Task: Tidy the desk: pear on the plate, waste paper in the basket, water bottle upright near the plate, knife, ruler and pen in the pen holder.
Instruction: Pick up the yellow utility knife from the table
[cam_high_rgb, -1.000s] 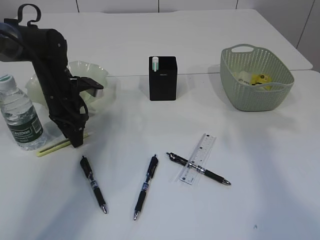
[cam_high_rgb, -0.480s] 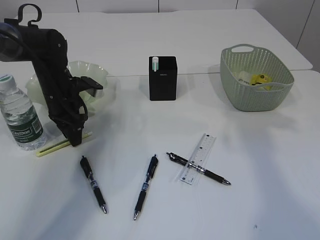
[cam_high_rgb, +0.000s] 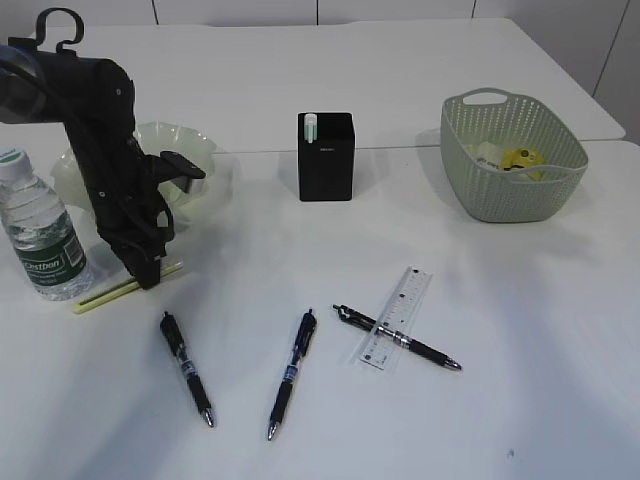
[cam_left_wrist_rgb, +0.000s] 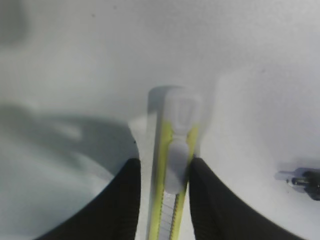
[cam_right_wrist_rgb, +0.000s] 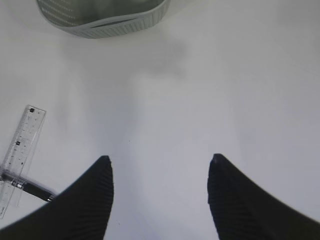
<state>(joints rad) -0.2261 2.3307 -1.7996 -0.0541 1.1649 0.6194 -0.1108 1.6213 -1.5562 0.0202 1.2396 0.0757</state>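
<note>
My left gripper (cam_high_rgb: 148, 278) (cam_left_wrist_rgb: 165, 160) points down at the table and is closing on the yellow knife (cam_high_rgb: 100, 296) (cam_left_wrist_rgb: 172, 150), which lies flat next to the upright water bottle (cam_high_rgb: 40, 235). The pale green plate (cam_high_rgb: 190, 145) is behind the arm; I cannot see the pear. The black pen holder (cam_high_rgb: 325, 160) holds one green-and-white item. The clear ruler (cam_high_rgb: 398, 317) (cam_right_wrist_rgb: 22, 145) lies on top of a black pen (cam_high_rgb: 400, 340) (cam_right_wrist_rgb: 30, 189). Two more pens (cam_high_rgb: 187, 368) (cam_high_rgb: 292, 373) lie near the front. My right gripper (cam_right_wrist_rgb: 160, 157) is open and empty above bare table.
The green basket (cam_high_rgb: 510, 160) (cam_right_wrist_rgb: 105, 20) stands at the back right with yellow and white paper (cam_high_rgb: 520, 158) inside. A pen tip (cam_left_wrist_rgb: 305, 179) shows at the right edge of the left wrist view. A seam between two tables runs behind the holder.
My left gripper has closed further around the knife. The knife, pens and ruler have stayed where they were.
</note>
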